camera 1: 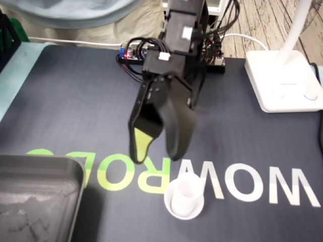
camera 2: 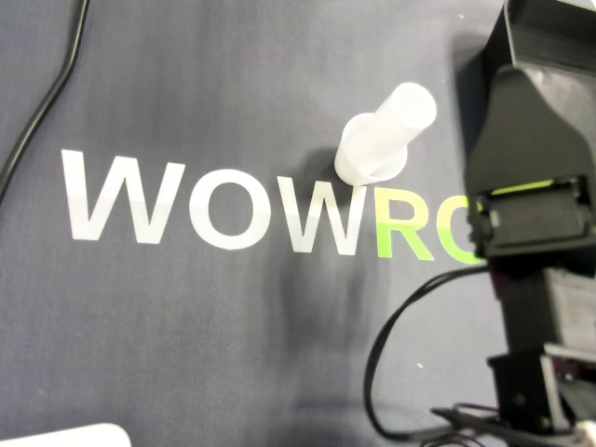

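A small translucent white plastic cup [camera 1: 184,196] stands on the dark mat, on the white "W" of the printed lettering. The overhead view shows the cup [camera 2: 384,135] as a tube with a wider rim at the mat. My black gripper [camera 1: 156,155] hangs over the mat, tilted almost level, just behind and slightly left of the cup in the fixed view. It is open, and its two fingers hold nothing. A yellow-green pad shows on the left finger [camera 1: 141,141]. In the overhead view the arm [camera 2: 531,186] sits to the right of the cup, apart from it.
A grey metal tray [camera 1: 35,196] fills the front left corner. A white lamp base [camera 1: 282,80] stands at the back right. A circuit board with cables [camera 1: 135,51] lies behind the arm. A black cable [camera 2: 47,102] runs along the mat's edge.
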You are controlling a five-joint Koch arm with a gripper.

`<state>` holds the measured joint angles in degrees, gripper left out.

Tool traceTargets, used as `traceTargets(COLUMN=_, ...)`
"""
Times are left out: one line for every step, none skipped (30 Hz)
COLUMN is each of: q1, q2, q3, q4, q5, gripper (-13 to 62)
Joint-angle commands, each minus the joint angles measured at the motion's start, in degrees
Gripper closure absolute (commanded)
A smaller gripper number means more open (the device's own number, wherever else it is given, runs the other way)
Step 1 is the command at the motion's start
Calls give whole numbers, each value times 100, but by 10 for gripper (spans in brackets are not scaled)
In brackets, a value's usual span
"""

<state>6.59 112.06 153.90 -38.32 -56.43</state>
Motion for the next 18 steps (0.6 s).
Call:
traceTargets(q1=-211, q2=-167, q3=-650, q4=-958, q5=-967, gripper=166)
traceTargets(q1=-290, q2=-229, q3=-782, q4=-958, q5=-1169, gripper=166)
traceTargets(q1=-378, q2=-272, q3=-896, q4=-958, q5=-1362, gripper=166)
traceTargets(q1=-466, q2=-325, q3=-976, q4=-967, q5=-1538, gripper=166)
traceTargets(q1=-545, q2=-378, q3=-1037, q4=-967, q5=-1714, gripper=166)
traceTargets(q1=-615, q2=-404, q3=-1072, q4=-967, q5=-1890, gripper=166)
traceTargets(q1=-686, q2=-466, q3=-1107, q4=-967, q5=-2057, gripper=167)
traceTargets(q1=-747, q2=-527, q3=-1134, q4=-967, q5=-2180, gripper=167)
traceTargets(q1=-844, q2=-659, q3=-1125, q4=-967, q5=-2461, gripper=166)
traceTargets(q1=-870, q2=-738, q3=-1116, q4=-976, q5=-2558, gripper=166)
traceTargets(q1=-870, q2=-844, q3=-1107, q4=-984, q5=-2628, gripper=166)
traceTargets(q1=-870, q2=-967, q3=-1090, q4=-1046, q5=-2707, gripper=167)
traceTargets(q1=-861, q2=-1143, q3=-1046, q4=-1274, q5=-2830, gripper=167)
traceTargets(q1=-861, q2=-1380, q3=-1028, q4=-1591, q5=-2944, gripper=167)
traceTargets(q1=-853, q2=-1626, q3=-1020, q4=-1925, q5=-3015, gripper=167)
traceTargets(q1=-853, q2=-1793, q3=-1020, q4=-2127, q5=-3015, gripper=167)
traceTargets(q1=-853, q2=-1925, q3=-1011, q4=-2276, q5=-3023, gripper=167)
traceTargets(q1=-853, q2=-2004, q3=-1002, q4=-2364, q5=-3023, gripper=167)
